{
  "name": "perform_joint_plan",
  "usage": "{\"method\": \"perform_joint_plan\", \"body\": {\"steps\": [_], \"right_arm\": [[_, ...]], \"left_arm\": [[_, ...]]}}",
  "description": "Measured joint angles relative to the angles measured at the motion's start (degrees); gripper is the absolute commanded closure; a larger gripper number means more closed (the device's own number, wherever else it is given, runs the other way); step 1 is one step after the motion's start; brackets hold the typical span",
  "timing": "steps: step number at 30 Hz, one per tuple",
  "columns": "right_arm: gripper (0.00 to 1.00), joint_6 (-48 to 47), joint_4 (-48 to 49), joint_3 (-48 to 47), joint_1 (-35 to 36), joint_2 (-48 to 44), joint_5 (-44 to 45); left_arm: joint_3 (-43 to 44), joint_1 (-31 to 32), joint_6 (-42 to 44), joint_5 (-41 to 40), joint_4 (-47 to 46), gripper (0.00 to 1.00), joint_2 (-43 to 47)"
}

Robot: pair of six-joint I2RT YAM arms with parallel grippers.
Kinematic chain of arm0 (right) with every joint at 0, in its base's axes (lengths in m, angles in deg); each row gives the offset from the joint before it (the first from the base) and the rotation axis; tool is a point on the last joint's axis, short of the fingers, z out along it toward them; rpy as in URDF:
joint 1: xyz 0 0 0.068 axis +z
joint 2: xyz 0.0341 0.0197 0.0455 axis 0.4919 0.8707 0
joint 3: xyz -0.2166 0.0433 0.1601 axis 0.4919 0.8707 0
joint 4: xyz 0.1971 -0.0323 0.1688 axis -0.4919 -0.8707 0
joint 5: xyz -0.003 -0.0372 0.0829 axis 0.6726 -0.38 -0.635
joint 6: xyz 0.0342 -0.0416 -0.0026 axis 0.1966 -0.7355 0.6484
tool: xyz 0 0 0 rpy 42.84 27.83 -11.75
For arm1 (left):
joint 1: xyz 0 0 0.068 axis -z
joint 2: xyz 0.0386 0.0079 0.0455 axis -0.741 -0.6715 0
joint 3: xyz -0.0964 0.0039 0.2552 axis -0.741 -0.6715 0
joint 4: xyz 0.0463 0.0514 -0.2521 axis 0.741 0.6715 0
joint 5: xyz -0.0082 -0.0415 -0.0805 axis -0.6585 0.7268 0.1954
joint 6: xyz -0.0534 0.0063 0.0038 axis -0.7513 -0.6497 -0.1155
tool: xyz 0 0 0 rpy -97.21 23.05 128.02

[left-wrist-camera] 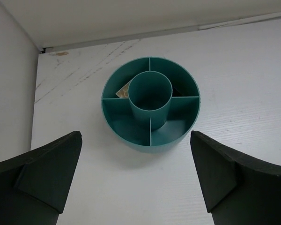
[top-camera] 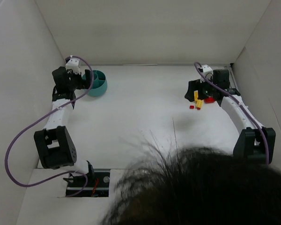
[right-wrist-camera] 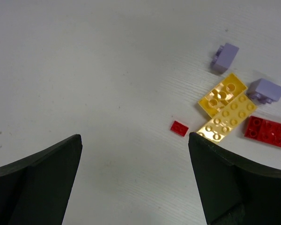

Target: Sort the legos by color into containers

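A white table (top-camera: 145, 117) sits between white walls. The teal bowl (left-wrist-camera: 126, 137) stands at the upper left of the top view, just ahead of the left gripper (left-wrist-camera: 136, 136), whose jaws are spread wide and hold nothing. At the right, yellow legos (right-wrist-camera: 223, 96), red legos (right-wrist-camera: 268, 132) and purple legos (right-wrist-camera: 225, 57) lie clustered on the table by the right gripper (right-wrist-camera: 134, 137), its jaws likewise spread.

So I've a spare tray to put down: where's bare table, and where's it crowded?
The widest bare patch of table lies between the teal bowl and the legos. It is crowded far right around the legos and far left by the bowl.
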Motion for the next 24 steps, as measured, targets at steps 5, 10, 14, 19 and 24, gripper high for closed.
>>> {"method": "perform_joint_plan", "body": {"steps": [5,10,14,19,24], "right_arm": [[0.00,-4.57,-4.79,-9.46,-0.81,7.74,-5.53],[0.00,-11.15,-6.51,-15.76,-1.97,15.54,-8.15],[0.00,-17.49,-11.13,-23.54,-2.60,23.91,-9.77],[0.00,-22.97,-14.71,-24.96,-2.67,26.62,-10.14],[0.00,-25.40,-18.21,-28.68,-2.60,28.24,-10.99]], "left_arm": [[1.57,0.46,2.40,0.24,-1.11,0.00,-4.28],[6.08,-0.07,4.72,0.42,-2.08,0.00,-11.15],[10.01,-0.15,6.43,0.52,-3.30,0.00,-16.70],[14.58,-0.39,8.66,0.81,-3.98,0.00,-22.77],[19.32,-0.48,8.98,0.35,-4.07,0.00,-26.69]]}}
